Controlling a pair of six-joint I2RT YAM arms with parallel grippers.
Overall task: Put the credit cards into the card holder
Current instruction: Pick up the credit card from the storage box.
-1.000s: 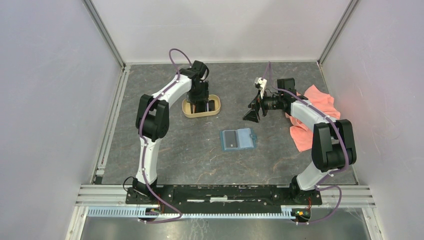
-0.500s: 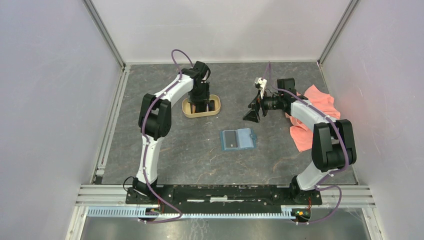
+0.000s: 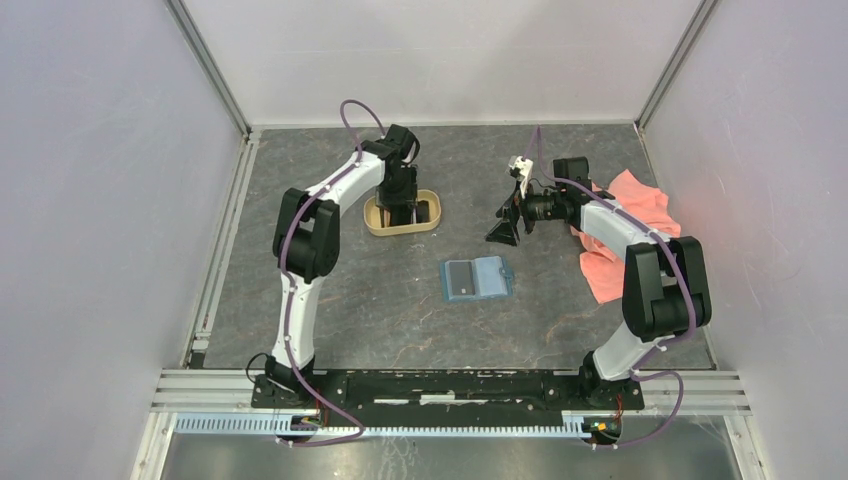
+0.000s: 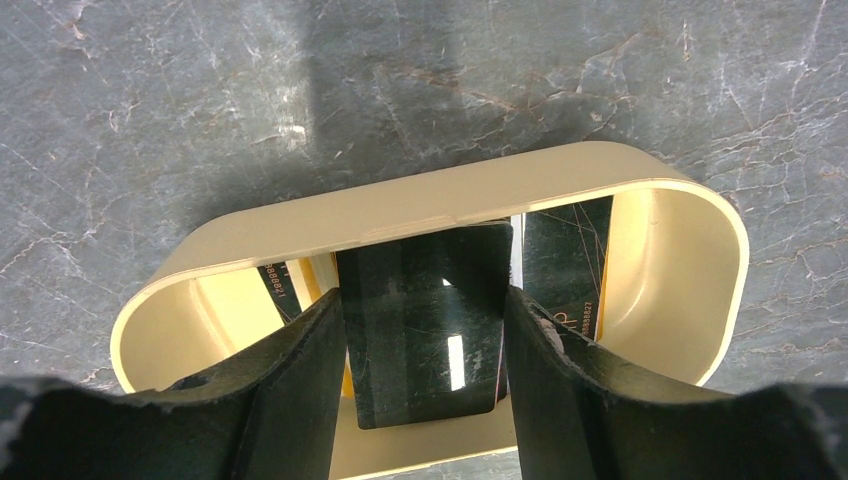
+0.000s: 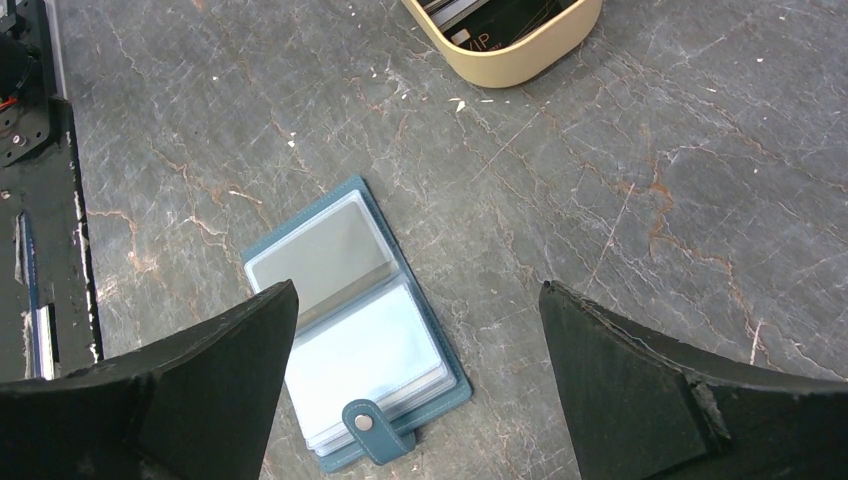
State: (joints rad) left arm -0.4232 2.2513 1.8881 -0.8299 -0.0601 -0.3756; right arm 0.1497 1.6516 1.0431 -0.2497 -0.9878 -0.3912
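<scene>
Toward the far edge of the tabletop (image 3: 330,300), left of centre, the left tool (image 4: 422,305) stands inside the tan tray (image 4: 430,205), clenched across the width of a dark card (image 4: 400,290); that card is not yet out of the tray, and other credit cards (image 4: 565,260) lie beside it. The card holder (image 3: 476,279) lies open and flat at mid-tabletop, well apart from the tray, and whether its greyer pocket holds a card cannot be told. Toward the far right corner the right tool (image 5: 415,290) hangs released and empty, so progress is judged early, with cards left to transfer.
</scene>
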